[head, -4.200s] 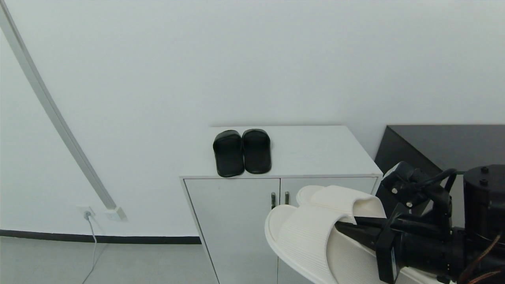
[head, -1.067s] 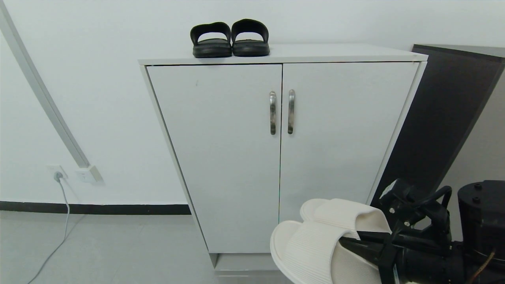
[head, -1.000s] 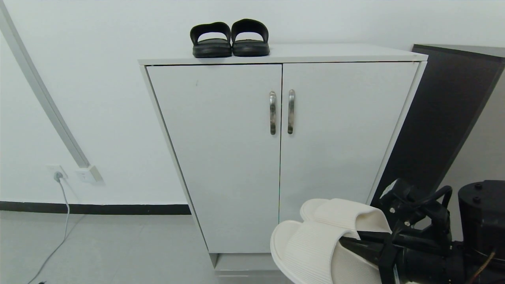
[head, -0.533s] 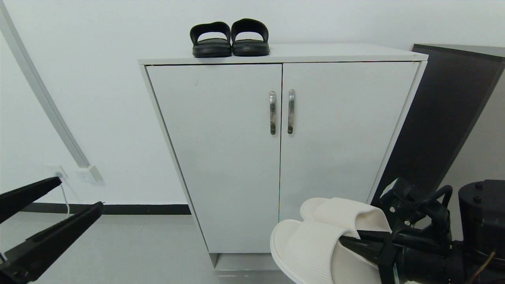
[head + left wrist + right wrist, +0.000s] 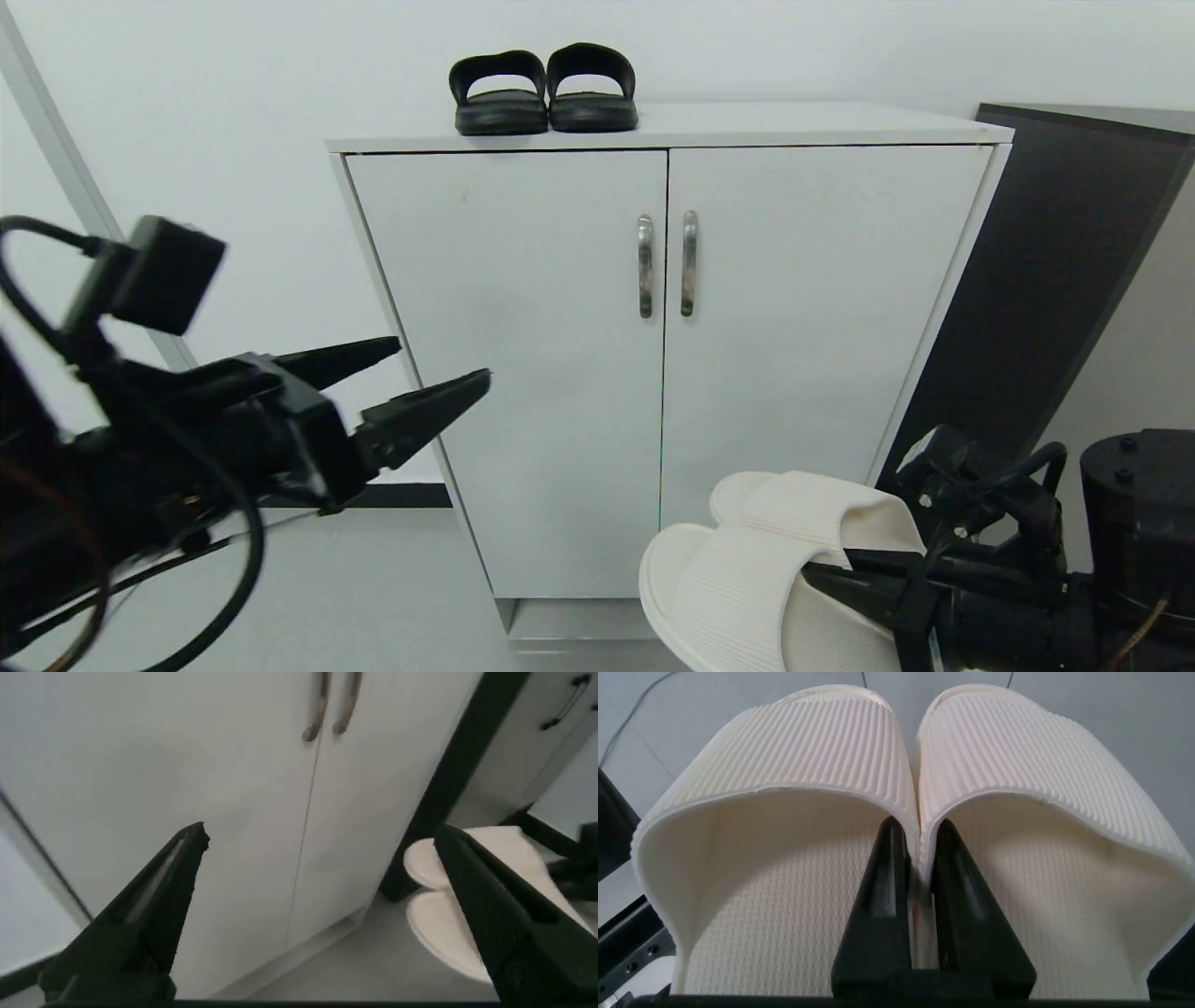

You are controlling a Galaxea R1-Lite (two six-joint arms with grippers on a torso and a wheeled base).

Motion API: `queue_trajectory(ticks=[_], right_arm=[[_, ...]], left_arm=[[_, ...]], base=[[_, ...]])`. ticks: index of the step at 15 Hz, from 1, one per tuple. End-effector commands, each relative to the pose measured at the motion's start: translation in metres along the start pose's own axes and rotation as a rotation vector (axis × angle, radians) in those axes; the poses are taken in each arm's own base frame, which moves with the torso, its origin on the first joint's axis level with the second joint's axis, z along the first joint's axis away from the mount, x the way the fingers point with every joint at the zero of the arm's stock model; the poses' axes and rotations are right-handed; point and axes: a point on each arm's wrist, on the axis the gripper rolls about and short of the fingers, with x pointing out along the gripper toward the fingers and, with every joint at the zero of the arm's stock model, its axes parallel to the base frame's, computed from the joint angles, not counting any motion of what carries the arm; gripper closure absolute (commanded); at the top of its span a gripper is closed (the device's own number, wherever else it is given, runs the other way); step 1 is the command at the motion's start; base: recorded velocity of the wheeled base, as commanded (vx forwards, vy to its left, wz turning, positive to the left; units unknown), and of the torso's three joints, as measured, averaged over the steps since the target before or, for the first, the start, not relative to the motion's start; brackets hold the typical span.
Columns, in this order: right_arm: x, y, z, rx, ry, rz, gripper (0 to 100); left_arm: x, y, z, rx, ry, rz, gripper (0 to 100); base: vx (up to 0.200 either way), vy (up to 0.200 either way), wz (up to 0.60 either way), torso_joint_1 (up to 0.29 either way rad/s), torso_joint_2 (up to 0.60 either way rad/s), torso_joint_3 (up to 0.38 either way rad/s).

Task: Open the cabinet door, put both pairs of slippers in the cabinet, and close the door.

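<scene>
White wall (image 5: pixel 233 112) and grey floor (image 5: pixel 355 597) frame a tall white cabinet (image 5: pixel 523 373), both doors shut, with two upright metal handles (image 5: pixel 645 266) just beside each other at the middle seam. A dark panel (image 5: pixel 1046 280) leans at its 3 o'clock side. On the cabinet top, toward 11 o'clock, the black slippers (image 5: pixel 544 89) sit side by side and touching, long axes running front to back, their open strap arches facing the robot. The white slippers (image 5: pixel 747 569), ribbed across the straps and rounded at the toes, hang low at 5 o'clock in the head view, in front of the right door, toes pointing toward 10 o'clock. The right wrist view makes the grip plain: the right gripper (image 5: pixel 918 831) has one finger inside each slipper, pinching the two inner strap walls together. The left gripper (image 5: pixel 441 360) hangs at 9 o'clock, fingers spread wide and holding nothing, aimed at the left door. From its wrist view the handles appear between the fingers (image 5: pixel 149 905) and the white slippers mostly behind the right-hand finger.
</scene>
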Motion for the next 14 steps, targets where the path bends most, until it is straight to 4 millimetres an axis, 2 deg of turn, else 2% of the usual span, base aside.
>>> queue_trajectory(ticks=[1,3,4,6,8,14], right_arm=[[0.002,0.0,-0.001,0.001,0.008,-0.001,100],[0.002,0.0,-0.001,0.001,0.008,-0.001,100],[0.004,-0.001,-0.002,0.002,0.016,-0.003,100],[0.005,-0.001,-0.002,0.003,0.017,-0.004,100],[0.005,-0.001,-0.002,0.003,0.007,-0.004,100],[0.004,-0.001,-0.001,0.002,-0.003,-0.005,100]], left_arm=[[0.056,-0.019,-0.005,-0.03,0.048,-0.091,0],[0.076,-0.031,0.002,-0.043,0.064,-0.143,0],[0.093,-0.039,0.008,-0.046,0.075,-0.184,0],[0.109,-0.046,0.021,-0.097,0.076,-0.272,0],[0.13,-0.049,0.035,-0.177,0.101,-0.352,0],[0.167,-0.051,0.048,-0.318,0.105,-0.5,0]], base=[[0.0,0.0,0.0,0.0,0.0,0.0],[0.0,0.0,0.0,0.0,0.0,0.0],[0.0,0.0,0.0,0.0,0.0,0.0],[0.0,0.0,0.0,0.0,0.0,0.0],[0.0,0.0,0.0,0.0,0.0,0.0],[0.0,0.0,0.0,0.0,0.0,0.0]])
